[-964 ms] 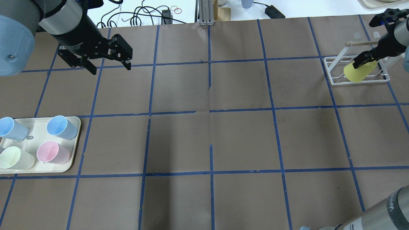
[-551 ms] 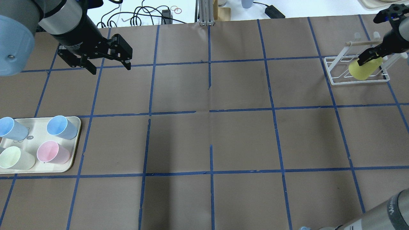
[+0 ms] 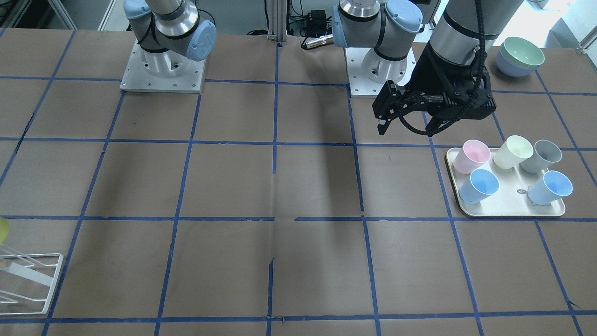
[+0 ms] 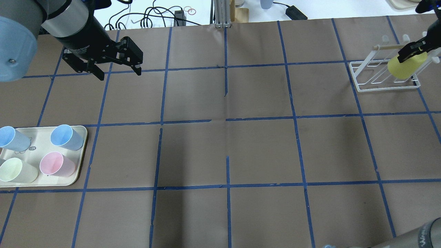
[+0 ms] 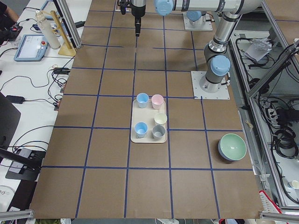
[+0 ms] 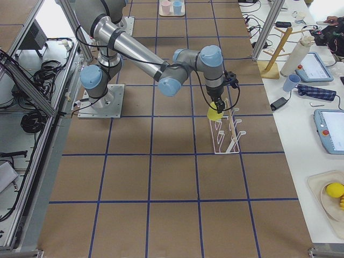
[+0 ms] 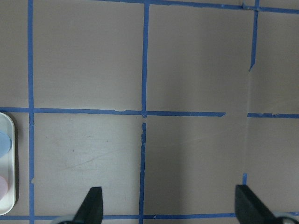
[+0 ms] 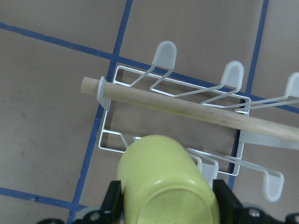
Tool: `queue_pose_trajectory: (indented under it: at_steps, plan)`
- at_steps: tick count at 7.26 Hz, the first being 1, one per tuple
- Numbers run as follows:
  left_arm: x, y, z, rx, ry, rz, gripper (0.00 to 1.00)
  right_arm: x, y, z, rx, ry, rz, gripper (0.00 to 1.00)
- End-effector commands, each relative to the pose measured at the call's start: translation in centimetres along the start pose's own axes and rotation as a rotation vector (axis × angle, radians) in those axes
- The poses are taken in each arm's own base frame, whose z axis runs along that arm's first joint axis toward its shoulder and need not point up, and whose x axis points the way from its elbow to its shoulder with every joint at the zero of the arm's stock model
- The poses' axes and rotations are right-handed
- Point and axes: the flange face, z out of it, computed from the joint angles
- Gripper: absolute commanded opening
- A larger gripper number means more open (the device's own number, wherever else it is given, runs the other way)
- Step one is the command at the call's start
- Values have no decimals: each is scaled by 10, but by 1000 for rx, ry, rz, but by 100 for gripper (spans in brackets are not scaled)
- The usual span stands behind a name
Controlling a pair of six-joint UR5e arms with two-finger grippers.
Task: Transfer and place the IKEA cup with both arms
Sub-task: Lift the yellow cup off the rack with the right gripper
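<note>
The bright yellow IKEA cup hangs tilted over the white wire rack at the far right of the table. My right gripper is shut on it. In the right wrist view the cup fills the lower middle between both fingers, below the rack's wooden rod. The cup also shows in the exterior right view. My left gripper is open and empty, hovering over bare table at the far left; its two fingertips stand wide apart in the left wrist view.
A cream tray at the left edge holds two light blue cups, a pink cup, a pale cream-yellow cup and a grey cup. Stacked bowls sit near the left arm's base. Cables lie beyond the far edge.
My right gripper has lifted the yellow cup a little higher over the rack. The left arm has not moved.
</note>
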Motion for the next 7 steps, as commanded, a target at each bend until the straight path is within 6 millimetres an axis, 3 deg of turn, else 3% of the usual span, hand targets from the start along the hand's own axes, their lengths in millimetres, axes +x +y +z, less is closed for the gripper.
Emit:
queue_pose_trajectory:
  at_steps: [1,3,4,5,7]
  plan:
    - [-2,0,-1,2,3,-5,100,-5,4,-31,0,17,-10,2]
    - [-13,-2,-3,-2,30,-33,100,-18,11,-69,-7,-2,-12,1]
    - [-22,-3,-4,-9,50,-55,100,-35,14,-92,-9,-36,-20,1]
    - [-35,-4,-4,-25,86,-92,100,-70,5,-105,-2,-90,-64,1]
    - [-71,-10,-4,-40,193,-124,100,-162,-26,-106,24,-262,-113,0]
